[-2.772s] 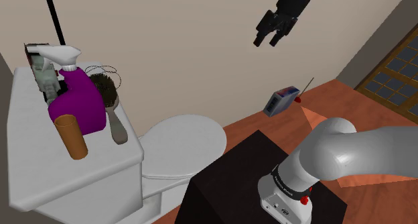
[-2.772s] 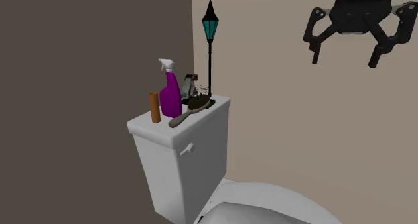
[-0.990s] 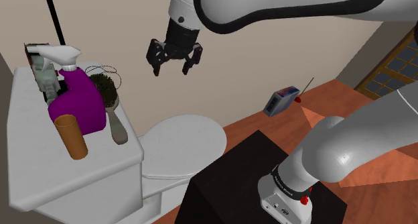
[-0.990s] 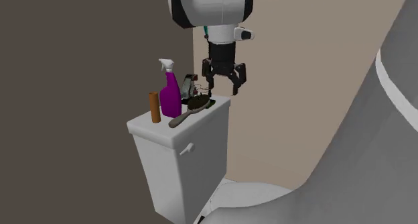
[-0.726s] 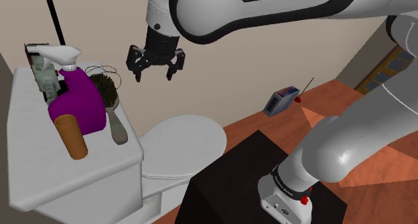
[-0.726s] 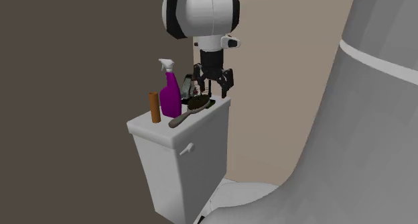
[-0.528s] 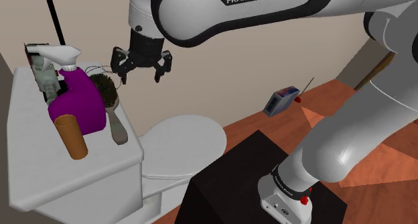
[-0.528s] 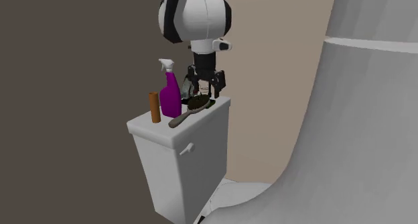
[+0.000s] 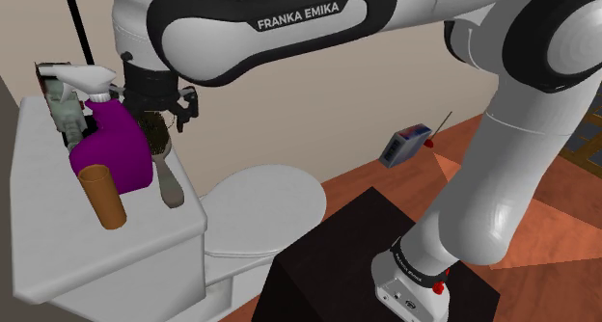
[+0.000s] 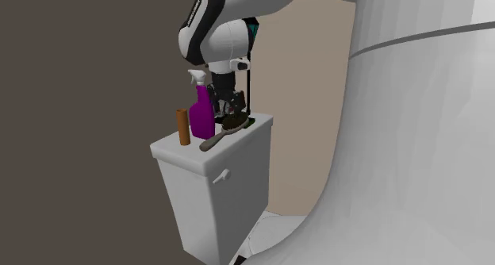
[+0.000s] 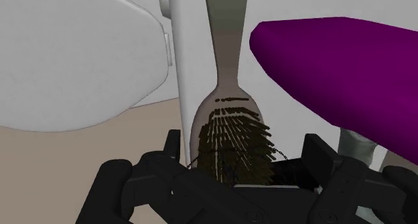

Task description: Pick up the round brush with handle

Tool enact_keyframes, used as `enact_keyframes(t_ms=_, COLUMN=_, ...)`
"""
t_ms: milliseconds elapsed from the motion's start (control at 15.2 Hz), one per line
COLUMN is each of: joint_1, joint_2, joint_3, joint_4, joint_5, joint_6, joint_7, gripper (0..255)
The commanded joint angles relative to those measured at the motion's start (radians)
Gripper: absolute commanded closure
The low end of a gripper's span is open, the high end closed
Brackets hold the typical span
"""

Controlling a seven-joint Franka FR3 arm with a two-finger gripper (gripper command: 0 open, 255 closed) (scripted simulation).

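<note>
"Why's the arm (image 9: 289, 21) bent so far over the toilet tank (image 9: 58, 267)?"
"The brush (image 9: 167, 175) lies flat along the lid's (image 9: 39, 214) bowl-side edge, just beside the purple bottle (image 9: 111, 148), so it comes from above."
"And the gripper (image 9: 162, 123)?"
"Fingers apart, straddling the bristle head (image 11: 231, 139). A second ago it hung higher, well off the lid."

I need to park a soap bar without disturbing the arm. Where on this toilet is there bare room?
Bare: the tank lid on the shoulder view's left of the orange cylinder, and the closed seat lid. Crowded: the purple bottle, brush and open gripper cluster together.
</note>
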Motion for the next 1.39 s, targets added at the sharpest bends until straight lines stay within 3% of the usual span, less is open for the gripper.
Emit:
enact_keyframes(t_ms=0, joint_1=0.011, joint_2=0.027, joint_3=-0.004, joint_4=0.006, joint_5=-0.02, joint_6=0.016, joint_7=0.018, gripper=0)
enact_keyframes(t_ms=462, joint_1=0.016, joint_2=0.054, joint_3=-0.014, joint_4=-0.036, joint_5=-0.046, joint_6=0.08, joint_7=0.04, gripper=0)
enact_keyframes(t_ms=528, joint_1=0.017, joint_2=0.056, joint_3=-0.015, joint_4=-0.035, joint_5=-0.047, joint_6=0.08, joint_7=0.04, gripper=255)
enact_keyframes(t_ms=1320, joint_1=0.013, joint_2=0.039, joint_3=-0.008, joint_4=-0.014, joint_5=-0.032, joint_6=0.046, joint_7=0.028, gripper=255)
